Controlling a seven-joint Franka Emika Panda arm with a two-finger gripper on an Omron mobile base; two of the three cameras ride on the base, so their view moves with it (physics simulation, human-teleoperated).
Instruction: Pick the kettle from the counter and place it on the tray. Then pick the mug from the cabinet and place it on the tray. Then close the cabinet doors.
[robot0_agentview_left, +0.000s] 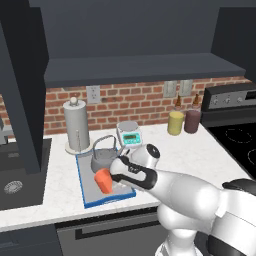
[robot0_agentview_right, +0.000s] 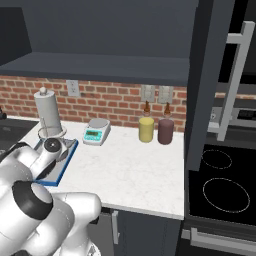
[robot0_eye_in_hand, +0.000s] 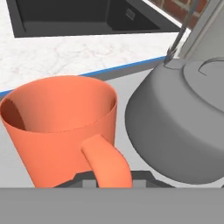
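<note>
Step 2 is ending: the mug (robot0_eye_in_hand: 61, 127) is held tilted over the tray (robot0_agentview_left: 85, 192), right ahead of the pincer (robot0_agentview_left: 111, 181), kettle (robot0_eye_in_hand: 183, 118) just beside it. The pincer grips the mug's handle. Next: set the mug down, back off, shut the cabinet doors (robot0_agentview_right: 200, 85)

I see an orange mug (robot0_eye_in_hand: 61, 127), a grey kettle (robot0_eye_in_hand: 183, 127), a blue-rimmed grey tray (robot0_agentview_left: 90, 192), my white veined desk (robot0_agentview_left: 200, 155) and red brick wall (robot0_agentview_left: 135, 102).
</note>
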